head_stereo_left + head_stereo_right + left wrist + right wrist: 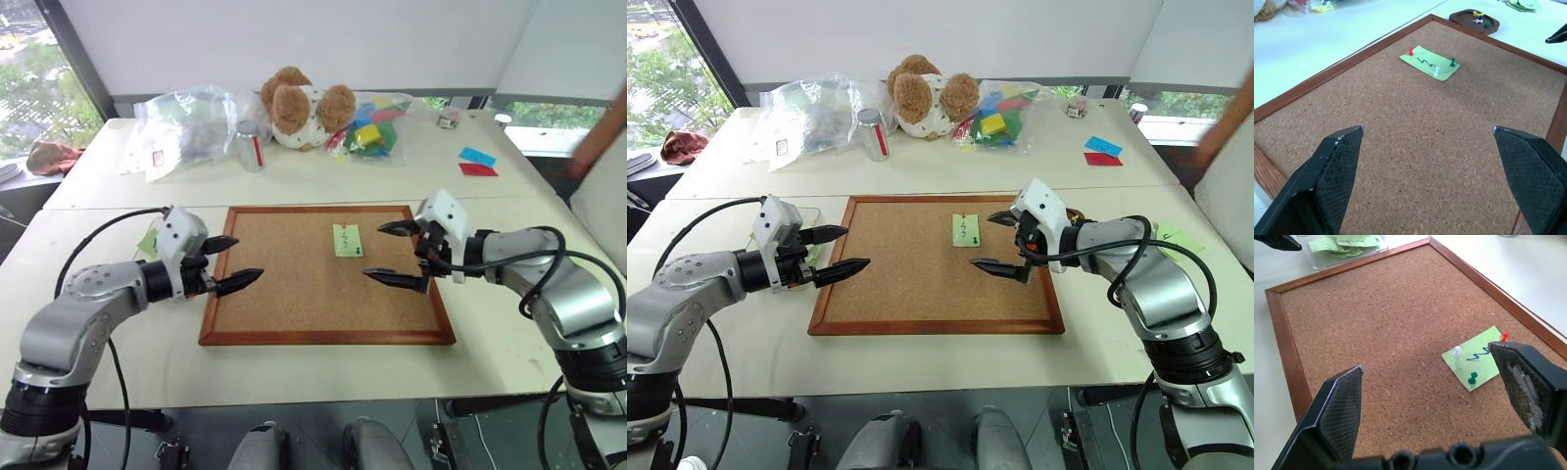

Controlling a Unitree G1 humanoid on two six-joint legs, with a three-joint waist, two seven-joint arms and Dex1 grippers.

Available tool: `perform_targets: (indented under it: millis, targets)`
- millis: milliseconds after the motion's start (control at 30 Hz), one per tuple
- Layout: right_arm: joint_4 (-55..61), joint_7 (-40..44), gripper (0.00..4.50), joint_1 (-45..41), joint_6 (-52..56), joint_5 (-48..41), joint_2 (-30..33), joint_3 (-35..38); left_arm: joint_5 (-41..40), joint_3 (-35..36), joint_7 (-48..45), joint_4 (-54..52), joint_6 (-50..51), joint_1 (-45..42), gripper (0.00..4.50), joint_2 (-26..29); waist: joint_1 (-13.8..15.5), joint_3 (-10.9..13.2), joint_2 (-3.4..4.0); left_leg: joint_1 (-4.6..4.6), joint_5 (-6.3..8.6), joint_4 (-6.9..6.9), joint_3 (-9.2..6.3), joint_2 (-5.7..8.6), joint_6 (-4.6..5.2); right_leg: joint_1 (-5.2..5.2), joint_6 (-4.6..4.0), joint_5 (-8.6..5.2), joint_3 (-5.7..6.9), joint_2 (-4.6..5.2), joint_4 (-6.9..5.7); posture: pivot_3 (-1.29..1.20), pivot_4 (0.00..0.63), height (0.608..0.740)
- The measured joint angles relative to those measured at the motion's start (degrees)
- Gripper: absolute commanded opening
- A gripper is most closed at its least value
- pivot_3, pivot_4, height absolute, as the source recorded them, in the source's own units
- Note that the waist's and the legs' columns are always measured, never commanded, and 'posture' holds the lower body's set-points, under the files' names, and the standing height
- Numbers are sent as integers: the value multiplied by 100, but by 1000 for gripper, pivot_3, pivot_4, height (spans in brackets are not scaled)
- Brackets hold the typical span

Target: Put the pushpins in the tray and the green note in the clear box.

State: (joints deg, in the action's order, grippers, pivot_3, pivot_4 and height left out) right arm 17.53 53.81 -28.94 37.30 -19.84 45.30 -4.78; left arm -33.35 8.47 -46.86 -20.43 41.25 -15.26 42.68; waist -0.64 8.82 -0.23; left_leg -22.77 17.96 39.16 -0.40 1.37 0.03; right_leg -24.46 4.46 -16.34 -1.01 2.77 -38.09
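Pushpins [1452, 62] pin the green note [1429, 63] to the corkboard [294, 284]. We hold our left gripper [233, 262] and right gripper [397, 253] wide, both empty.

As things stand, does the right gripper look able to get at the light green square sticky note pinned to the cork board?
Probably yes: the right gripper hangs open beside the green note, with bare cork board between them.

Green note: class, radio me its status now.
Left gripper, right gripper: open, empty. Green note on corkboard, three pushpins in it. Nothing blocking.
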Motion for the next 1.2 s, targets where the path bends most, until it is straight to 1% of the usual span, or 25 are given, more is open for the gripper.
perform_targets:
  millis: [167,467,667,867,1033,1067,1133,1200]
  targets:
    - [-35,12,4500,0,-26,47,-1,-3,6,0,100,-3,26,68,4379,8,5,0,0,0,0,0,0,0,0,0,0,0,0,0,0,0,150,740]
    - [-54,15,4500,-1,-28,52,-4,-53,-213,0,162,-117,204,74,4379,-3,2,0,0,0,0,0,0,0,0,0,0,0,0,1,0,0,150,740]
    - [-92,11,4500,-2,-28,57,-5,-54,-226,-5,276,-117,202,74,4379,-163,2,0,0,0,0,0,0,0,0,0,0,0,0,0,0,0,150,740]
    - [-92,-5,4500,-2,-27,60,-13,-55,-198,-150,364,-117,160,99,4379,-367,4,0,0,0,0,0,0,0,0,0,0,0,0,1,0,0,150,740]
    - [-92,-33,4500,-2,-27,64,-29,-55,72,-555,390,-31,-56,99,4379,-534,3,0,0,0,0,0,0,0,0,0,0,0,0,0,0,0,150,740]
    - [-92,-45,4500,-2,-27,65,-35,-56,130,-601,416,12,-88,98,4146,-598,3,0,0,0,0,0,0,0,0,0,0,0,0,0,0,0,150,740]
    - [-92,-65,4500,-2,-27,71,-49,-56,277,-737,469,83,-216,98,3543,-704,4,0,0,0,0,0,0,0,0,0,0,0,0,0,0,0,150,740]
    - [-92,-90,4500,-4,-27,86,-112,-59,453,-929,495,191,-358,98,2499,-837,4,0,0,0,0,0,0,0,0,0,0,0,0,0,0,0,150,740]
